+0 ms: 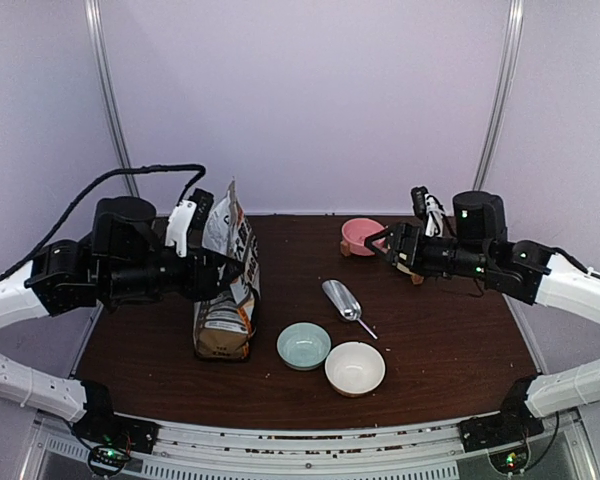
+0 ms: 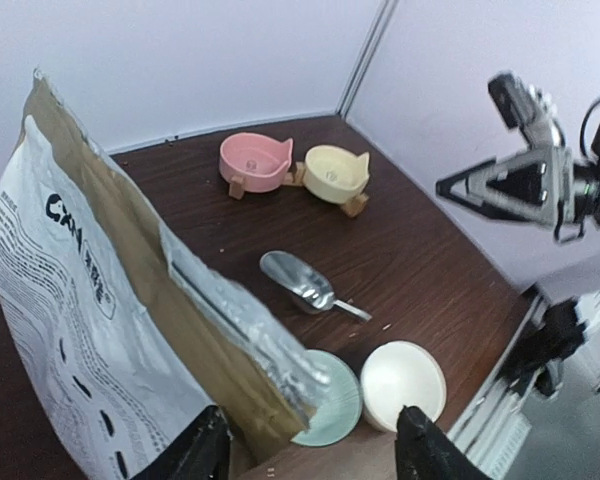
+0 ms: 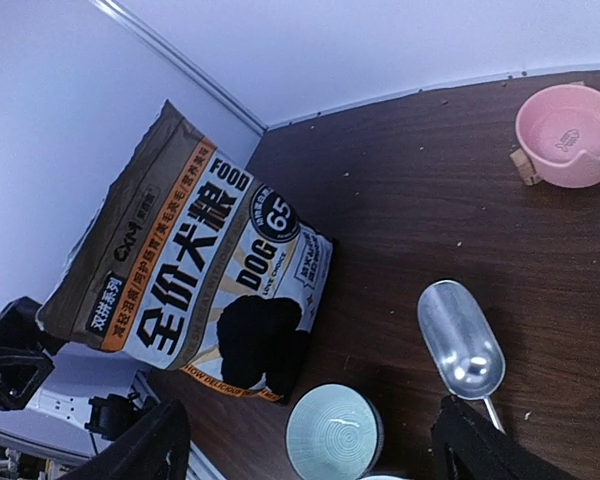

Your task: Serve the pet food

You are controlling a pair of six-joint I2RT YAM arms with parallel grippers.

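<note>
L gripper (image 2: pixel 313 418) sits nearest the lens: fingers apart, nothing clamped, w/ the open top edge of the dog-food bag (image 2: pixel 80 330) running down btwn them. No pet food visible (bag's inside is hidden). Bag stands at left of the table (image 1: pixel 440 330). Green bowl (image 1: pixel 304 345) is just beside it, then white bowl (image 1: pixel 355 368), w/ metal scoop (image 1: pixel 342 298) behind. R gripper (image 3: pixel 310 405) is spread wide, empty, near pink bowl (image 1: pixel 360 235).

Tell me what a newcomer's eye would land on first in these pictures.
The tall printed dog-food bag stands upright on the left of the dark table. A metal scoop lies mid-table, with a pale green bowl and a white bowl side by side nearer the front edge. A pink bowl sits at the back.
</note>
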